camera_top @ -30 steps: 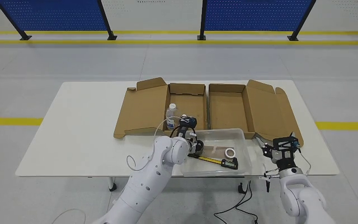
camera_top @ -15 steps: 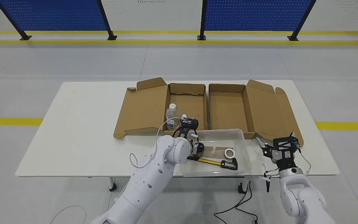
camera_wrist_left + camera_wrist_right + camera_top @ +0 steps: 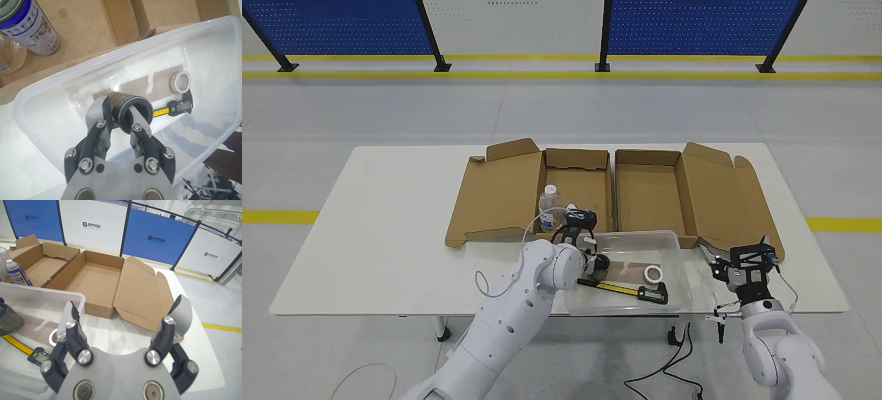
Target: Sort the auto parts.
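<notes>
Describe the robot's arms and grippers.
The left arm and right arm have glossy white shells; a thin white cable loops beside the left arm. The left gripper and right gripper each have a silver plate, silver-pinned black linkages, and curved grey fingers with black ribbed pads.

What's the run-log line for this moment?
left claw: shut on dark hollow metal cylinder | inside clear plastic bin | right claw: open, beside bin

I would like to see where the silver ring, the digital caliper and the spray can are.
silver ring (image 3: 174, 83), left wrist view, on its outer wall.
digital caliper (image 3: 181, 107), left wrist view, on its display housing.
spray can (image 3: 36, 36), left wrist view, on its label.
</notes>
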Controlling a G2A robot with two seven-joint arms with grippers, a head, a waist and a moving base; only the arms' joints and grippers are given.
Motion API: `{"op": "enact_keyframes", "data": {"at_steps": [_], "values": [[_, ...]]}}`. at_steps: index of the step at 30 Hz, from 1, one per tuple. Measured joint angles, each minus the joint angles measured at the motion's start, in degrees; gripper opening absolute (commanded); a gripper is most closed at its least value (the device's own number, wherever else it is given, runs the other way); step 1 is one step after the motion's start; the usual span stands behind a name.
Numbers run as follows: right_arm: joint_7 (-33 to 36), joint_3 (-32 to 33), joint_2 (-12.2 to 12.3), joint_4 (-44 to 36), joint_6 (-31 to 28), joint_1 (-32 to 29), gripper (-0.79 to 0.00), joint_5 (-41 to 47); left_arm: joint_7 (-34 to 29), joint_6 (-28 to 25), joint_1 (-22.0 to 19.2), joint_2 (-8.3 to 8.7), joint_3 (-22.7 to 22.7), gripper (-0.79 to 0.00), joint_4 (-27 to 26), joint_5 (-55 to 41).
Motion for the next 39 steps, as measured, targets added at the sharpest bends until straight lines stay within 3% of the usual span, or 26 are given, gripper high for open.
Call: {"op": "enact_keyframes", "data": {"at_steps": [14, 39], "values": [[0.0, 0.0, 0.0, 0.0, 0.0, 0.0, 0.000, 0.0, -0.3, -1.2, 0.9, 0.55, -1.3, -0.785, -2.6, -0.8], [0.0, 0.0, 0.0, 0.0, 0.0, 0.0, 0.000, 0.0, -6.8, -3.3, 6.4, 2.54, -5.6, -0.785, -20.1, -7.8]]}}
